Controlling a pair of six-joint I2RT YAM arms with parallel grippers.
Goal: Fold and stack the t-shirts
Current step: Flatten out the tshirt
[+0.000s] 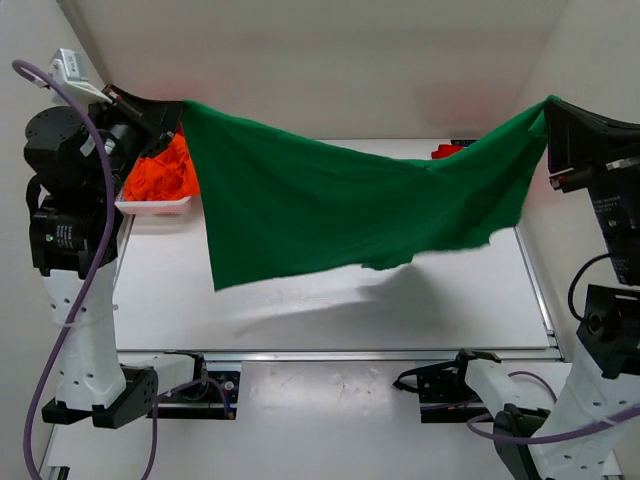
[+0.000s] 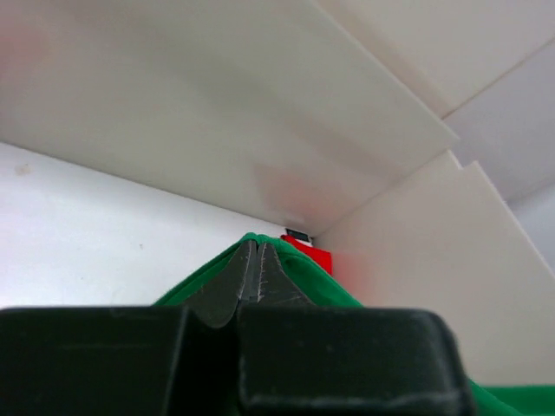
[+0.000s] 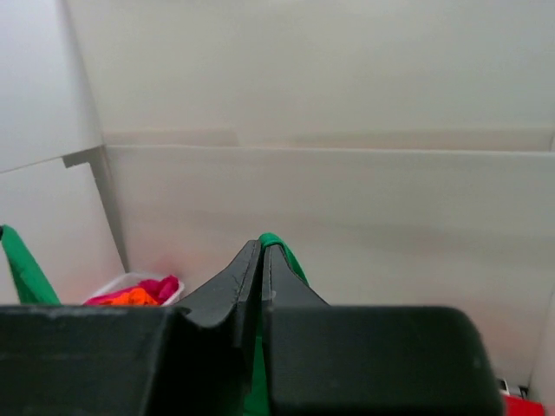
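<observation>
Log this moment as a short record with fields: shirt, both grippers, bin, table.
garment: green t-shirt, unfolded, stretched in the air between the two arms
left gripper: shut on the left end of the shirt's top edge
right gripper: shut on the right end
lower edge: hangs loose, apparently above the table, with a shadow beneath
white bin: far left of the table, holds orange clothes
fold status: not yet folded; red stack partly visible at the back right of the table
</observation>
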